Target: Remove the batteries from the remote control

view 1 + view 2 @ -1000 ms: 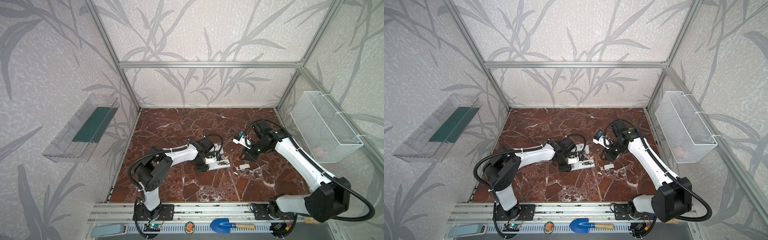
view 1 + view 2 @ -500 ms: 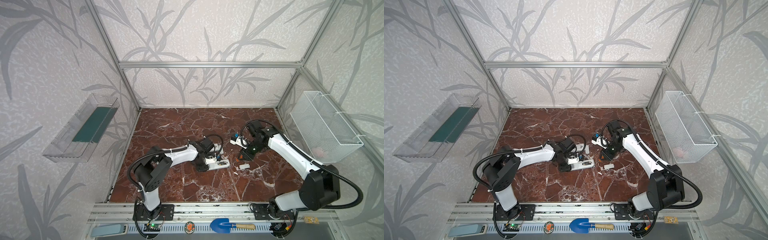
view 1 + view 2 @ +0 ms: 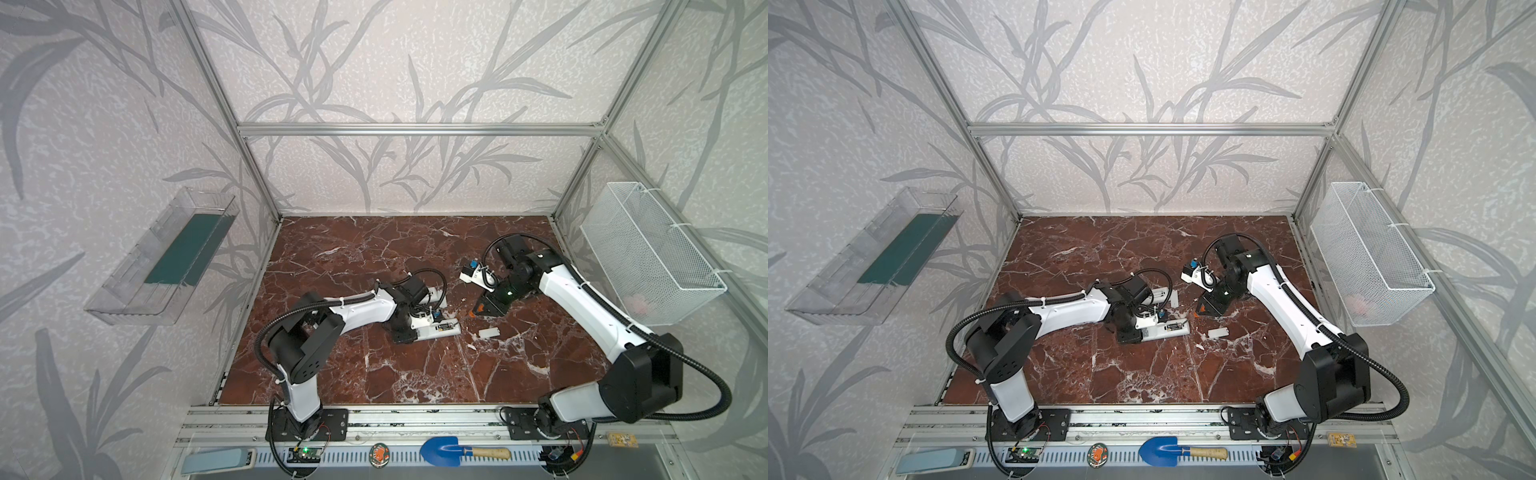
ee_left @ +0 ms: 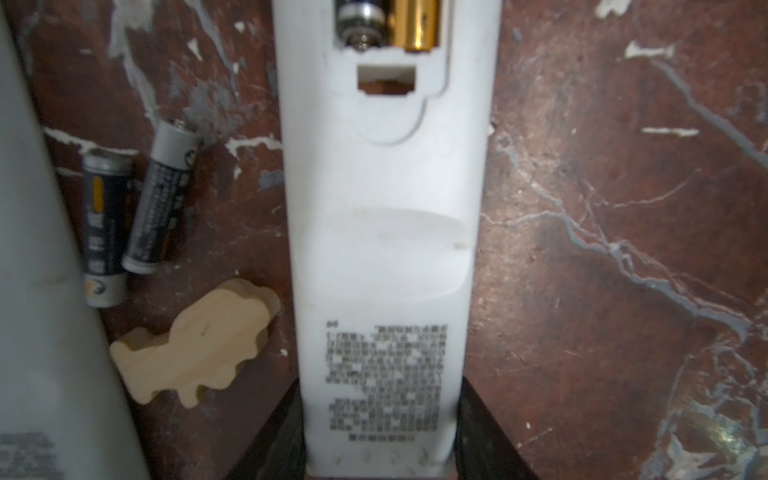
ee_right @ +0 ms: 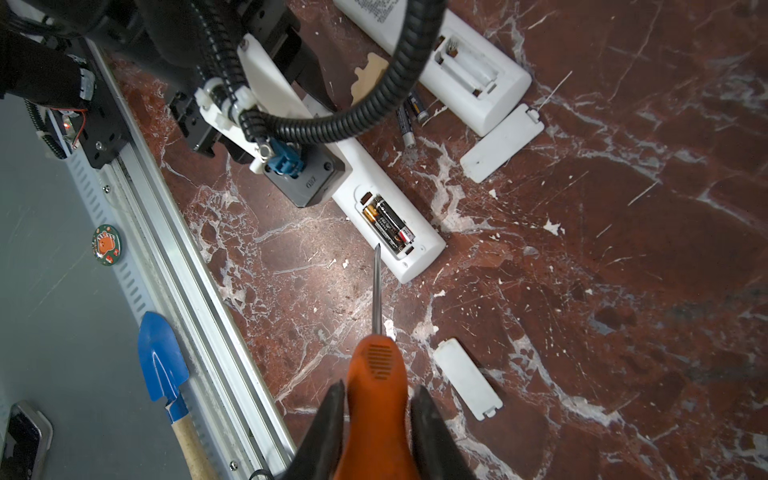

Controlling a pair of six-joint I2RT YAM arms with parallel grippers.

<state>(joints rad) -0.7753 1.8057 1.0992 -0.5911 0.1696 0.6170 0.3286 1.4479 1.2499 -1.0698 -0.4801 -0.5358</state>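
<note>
On a red marble table (image 3: pixel 374 374) in a leaf-papered booth, the left gripper (image 3: pixel 409 332) sits at the left end of a white remote (image 3: pixel 440 329) that lies back-up with a dark patch in its open bay. The right gripper (image 3: pixel 480 309), tilted down just beside it, has an orange tool (image 3: pixel 476 311) between its fingers. A loose white cover (image 3: pixel 488 332) lies right of the remote, a second remote (image 3: pixel 436 295) lies behind the left wrist, a wire basket (image 3: pixel 648 249) and a clear tray (image 3: pixel 162 266) hang on opposite walls, and a blue trowel (image 3: pixel 440 451) rests on the front rail.
</note>
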